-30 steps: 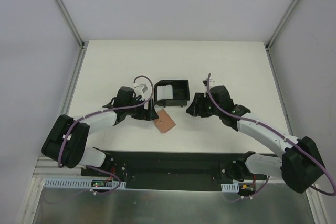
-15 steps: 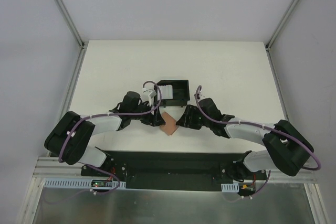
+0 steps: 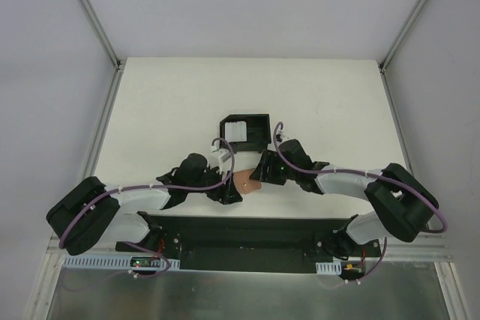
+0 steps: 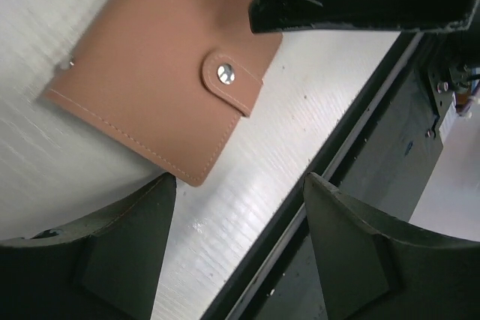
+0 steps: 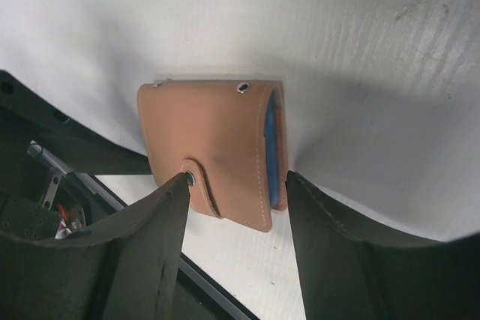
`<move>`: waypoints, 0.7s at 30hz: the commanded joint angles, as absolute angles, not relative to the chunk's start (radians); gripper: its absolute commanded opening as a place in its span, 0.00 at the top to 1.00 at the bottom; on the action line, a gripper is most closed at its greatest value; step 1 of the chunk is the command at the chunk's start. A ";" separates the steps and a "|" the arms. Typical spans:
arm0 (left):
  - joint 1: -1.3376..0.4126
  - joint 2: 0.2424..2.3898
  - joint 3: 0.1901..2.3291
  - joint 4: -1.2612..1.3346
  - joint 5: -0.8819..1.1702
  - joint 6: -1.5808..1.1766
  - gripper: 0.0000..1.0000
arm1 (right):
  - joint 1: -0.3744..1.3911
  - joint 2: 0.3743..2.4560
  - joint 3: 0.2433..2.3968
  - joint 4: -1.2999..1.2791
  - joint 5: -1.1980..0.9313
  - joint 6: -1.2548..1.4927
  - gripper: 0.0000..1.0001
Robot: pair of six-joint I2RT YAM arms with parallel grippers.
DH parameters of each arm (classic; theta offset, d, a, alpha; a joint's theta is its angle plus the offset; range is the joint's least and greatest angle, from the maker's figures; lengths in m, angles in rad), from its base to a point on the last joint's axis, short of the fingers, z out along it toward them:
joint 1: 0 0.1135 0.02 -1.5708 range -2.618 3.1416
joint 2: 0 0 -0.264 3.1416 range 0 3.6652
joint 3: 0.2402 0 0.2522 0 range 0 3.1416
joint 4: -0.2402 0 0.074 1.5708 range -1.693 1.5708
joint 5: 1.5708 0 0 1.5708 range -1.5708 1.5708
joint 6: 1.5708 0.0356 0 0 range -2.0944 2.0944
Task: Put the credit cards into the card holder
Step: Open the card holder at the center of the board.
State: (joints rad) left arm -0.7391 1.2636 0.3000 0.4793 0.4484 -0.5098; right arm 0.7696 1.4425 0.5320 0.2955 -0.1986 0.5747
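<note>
The tan-brown card holder (image 3: 246,183) lies shut and flat near the table's front edge, its snap tab (image 4: 229,78) fastened. It fills the upper left of the left wrist view (image 4: 150,73). In the right wrist view (image 5: 210,144) a light blue credit card edge (image 5: 272,148) shows inside its fold. My left gripper (image 4: 240,181) is open and empty just beside its near corner. My right gripper (image 5: 238,177) is open, one finger on each side of the holder's near end, its left fingertip (image 5: 176,185) at the snap tab. Pale cards (image 3: 235,133) stand in the black box.
The black open-sided plastic box (image 3: 255,121) stands just behind the two grippers. The black mounting rail (image 3: 247,234) runs along the table's front edge, close under the card holder. Grey walls close in the table on both sides.
Both grippers have moved toward the front edge and closed in on the card holder from left and right. The card holder has slid slightly toward the front edge.
</note>
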 commanded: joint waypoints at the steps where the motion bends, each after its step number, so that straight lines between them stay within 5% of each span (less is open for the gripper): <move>1: -0.784 1.184 0.276 0.408 0.353 -0.545 0.32 | 0.765 1.396 0.566 0.250 -0.192 0.470 0.41; 9: -0.761 1.009 0.379 0.118 0.032 -0.393 0.16 | 0.761 1.295 0.554 0.124 -0.150 0.411 0.39; 21: -0.608 1.308 0.532 0.279 0.385 -0.232 0.14 | 0.822 1.190 0.436 0.150 -0.118 0.535 0.37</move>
State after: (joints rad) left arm -0.6361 1.2388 0.4908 0.2119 0.2352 -0.3054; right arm 0.7937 1.2121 0.4580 0.1333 -0.1307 0.4786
